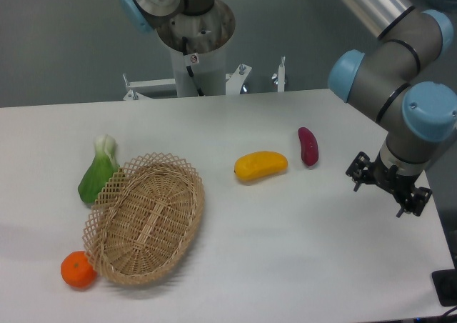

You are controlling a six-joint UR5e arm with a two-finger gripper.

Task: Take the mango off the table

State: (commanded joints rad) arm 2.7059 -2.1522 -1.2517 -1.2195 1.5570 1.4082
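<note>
The mango [260,165] is a yellow-orange oblong fruit lying on its side near the middle of the white table [300,259]. My gripper [380,194] hangs at the right side of the table, well to the right of the mango and a little nearer the camera. Its dark fingers stand apart and hold nothing. It is above the tabletop and touches no object.
A small dark-purple oblong vegetable [308,146] lies just right of the mango, between it and my gripper. A woven wicker basket [146,218] sits at the left. A green leafy vegetable [98,171] lies by its far-left rim. A round orange [78,269] lies at its near-left.
</note>
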